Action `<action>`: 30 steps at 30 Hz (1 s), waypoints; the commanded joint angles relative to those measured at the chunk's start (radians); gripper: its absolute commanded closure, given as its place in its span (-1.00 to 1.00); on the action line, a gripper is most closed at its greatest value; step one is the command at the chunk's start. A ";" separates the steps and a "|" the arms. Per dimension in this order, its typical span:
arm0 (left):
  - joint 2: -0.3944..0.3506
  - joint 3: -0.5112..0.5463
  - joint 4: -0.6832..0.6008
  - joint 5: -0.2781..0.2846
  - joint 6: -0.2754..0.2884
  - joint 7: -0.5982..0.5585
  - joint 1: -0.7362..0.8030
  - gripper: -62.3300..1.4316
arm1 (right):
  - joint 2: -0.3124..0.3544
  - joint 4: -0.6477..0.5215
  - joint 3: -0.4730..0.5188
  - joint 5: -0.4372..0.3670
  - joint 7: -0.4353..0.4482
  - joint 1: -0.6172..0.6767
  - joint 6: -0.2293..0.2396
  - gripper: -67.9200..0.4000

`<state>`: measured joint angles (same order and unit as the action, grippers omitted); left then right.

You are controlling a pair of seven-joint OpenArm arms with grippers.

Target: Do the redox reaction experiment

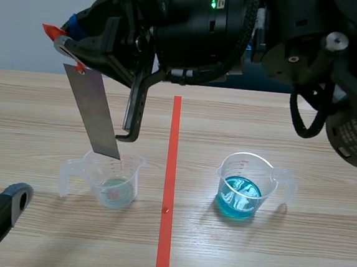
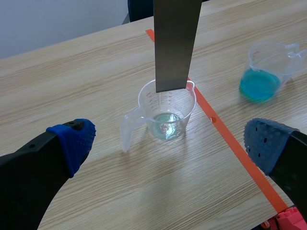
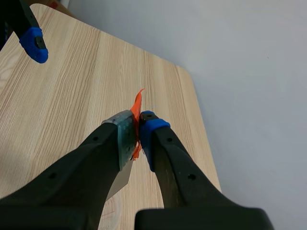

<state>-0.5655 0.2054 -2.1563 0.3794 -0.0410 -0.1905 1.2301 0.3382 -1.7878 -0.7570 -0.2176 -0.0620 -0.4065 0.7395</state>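
Strip (image 1: 99, 114) hangs tilted from my right claw (image 3: 138, 132), which is raised on an arm that reaches across from the right. The claw's fingers are nearly closed and pinch an orange tag at the strip's top end between the pads, with the tag's end sticking up just past the fingertips. The strip is grey metal, flat and long. Its lower end sits below the right claw, at the mouth of the clear beaker (image 1: 108, 180). I cannot tell whether it touches the rim. It is above the pale liquid at the bottom.

Left claw (image 2: 170, 141) is well above the table and wide open, holding nothing. The clear beaker stands ahead of it, between the lines of its two blue pads (image 2: 76, 139), with its handle turned toward the left claw. The blue beaker (image 2: 264, 72) is further ahead and off to the side of that claw's right finger, across the tape (image 1: 171, 170). It holds bright blue liquid. Both beakers are upright on the table (image 1: 280, 255), well apart.
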 commanded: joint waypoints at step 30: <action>0.005 -0.001 -0.016 0.002 0.002 -0.014 -0.003 -1.00 | 0.003 -0.008 0.003 -0.014 0.023 -0.023 0.006 0.96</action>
<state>-0.5655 0.2054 -2.1563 0.3794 -0.0410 -0.1905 1.2301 0.3386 -1.7878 -0.7570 -0.2176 -0.0540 -0.4065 0.7395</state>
